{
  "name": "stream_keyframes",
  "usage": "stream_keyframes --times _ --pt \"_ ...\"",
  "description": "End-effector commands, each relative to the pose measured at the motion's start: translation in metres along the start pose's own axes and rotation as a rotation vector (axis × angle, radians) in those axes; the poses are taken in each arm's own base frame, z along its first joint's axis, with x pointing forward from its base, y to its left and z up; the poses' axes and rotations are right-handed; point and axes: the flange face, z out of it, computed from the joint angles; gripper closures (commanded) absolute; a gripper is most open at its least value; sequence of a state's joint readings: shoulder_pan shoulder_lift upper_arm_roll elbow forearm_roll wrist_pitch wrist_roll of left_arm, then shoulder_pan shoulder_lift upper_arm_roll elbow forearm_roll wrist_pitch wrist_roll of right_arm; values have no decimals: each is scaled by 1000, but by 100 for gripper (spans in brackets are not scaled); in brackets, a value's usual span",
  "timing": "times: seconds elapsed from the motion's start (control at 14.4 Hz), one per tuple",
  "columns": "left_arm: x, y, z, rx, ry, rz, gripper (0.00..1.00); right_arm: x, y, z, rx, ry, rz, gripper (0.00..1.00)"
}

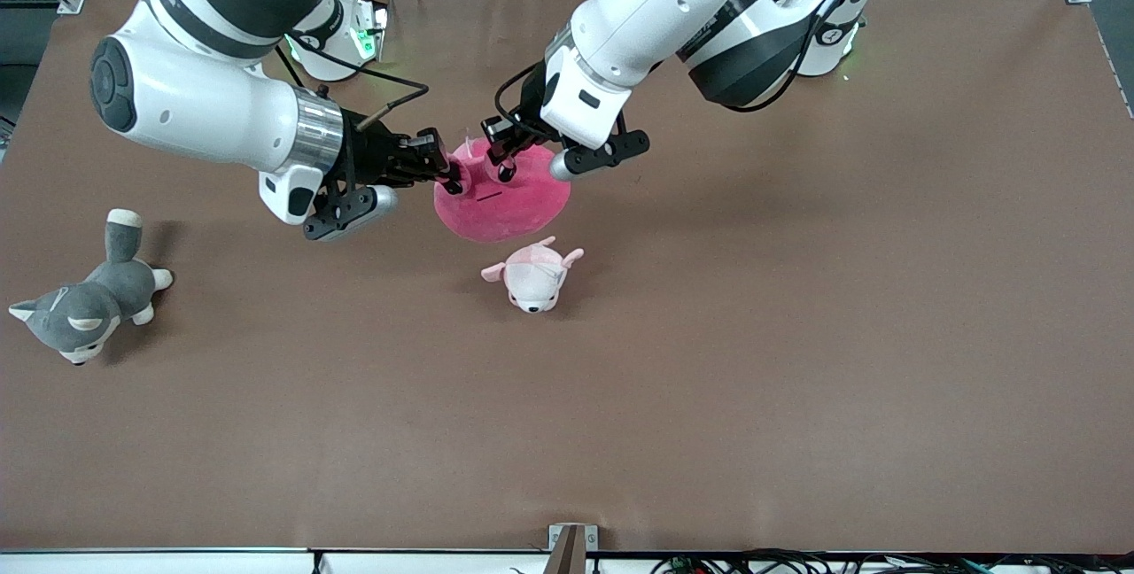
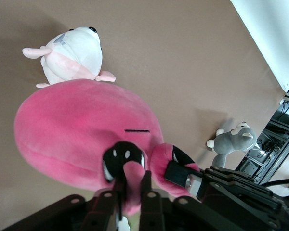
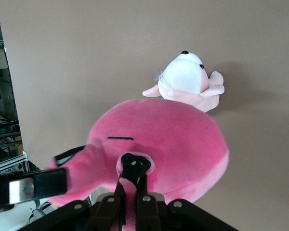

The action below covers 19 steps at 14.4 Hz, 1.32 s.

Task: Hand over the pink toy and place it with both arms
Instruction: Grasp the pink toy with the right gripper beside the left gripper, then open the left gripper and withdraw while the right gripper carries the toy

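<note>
From the front view, you see the pink toy [image 1: 502, 197] held up over the middle of the brown table [image 1: 797, 335], toward the robots' edge, with both arms on it at once. The right gripper [image 1: 450, 174] reaches down at a slant from the right arm's end and is pinched on the toy's edge. The left gripper [image 1: 503, 159] comes down from above and is pinched on its upper edge, close beside the right one. Both arms are equally near, so the handover turns on which one lets go. The toy's flat round body hangs from both grips, tilted toward the camera.

A small pale pink-and-white plush [image 1: 533, 276] lies just nearer the camera than the toy. A grey-and-white plush dog [image 1: 81, 306] lies well apart at the right arm's end.

In the left wrist view, the left gripper [image 2: 130, 192] is clamped on a fold of the pink toy [image 2: 72, 130] by one black eye; the right gripper [image 2: 183, 174] grips beside it.

In the right wrist view, the right gripper [image 3: 132, 192] is clamped on the pink toy [image 3: 173, 139] at a black eye patch. The table around is bare brown cloth, with open room toward the left arm's end for placing.
</note>
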State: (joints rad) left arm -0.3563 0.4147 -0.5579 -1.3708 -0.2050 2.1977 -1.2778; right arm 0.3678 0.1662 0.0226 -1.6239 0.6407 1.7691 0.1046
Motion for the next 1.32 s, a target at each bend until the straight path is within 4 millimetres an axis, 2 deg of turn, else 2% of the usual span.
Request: stream_keyframes --times 0.0,0.07,0.21,0.28,0.35,0.56,0.63,0.76,0.83,1.04,1.25 --pt "7 5 -10 -16 12 -3 16 -5 0 0 -17 -15 7 98" --pt "9 3 -12 -10 30 6 0 -5 0 0 -17 -17 7 98" --pt "17 -4 -8 57 91 48 0 -3 3 -5 -16 -8 7 98" --pt "27 -9 -12 91 124 55 0 -1 8 -10 -14 2 10 98" --pt "41 -14 -16 122 166 65 0 3 22 -22 -10 21 28 98" --pt "97 -42 -35 273 266 114 0 17 81 -58 1 76 58 98" --pt "118 -53 -47 318 287 116 0 24 109 -69 5 92 97 98" --pt "150 -74 -66 409 311 132 0 33 156 -84 16 114 171 98" --pt "168 -87 -83 467 328 166 0 36 176 -87 20 117 203 98" --pt "191 -112 -123 570 319 229 0 42 240 -80 48 61 284 98" --pt "205 -134 -166 640 285 299 0 50 285 -64 76 33 290 98"
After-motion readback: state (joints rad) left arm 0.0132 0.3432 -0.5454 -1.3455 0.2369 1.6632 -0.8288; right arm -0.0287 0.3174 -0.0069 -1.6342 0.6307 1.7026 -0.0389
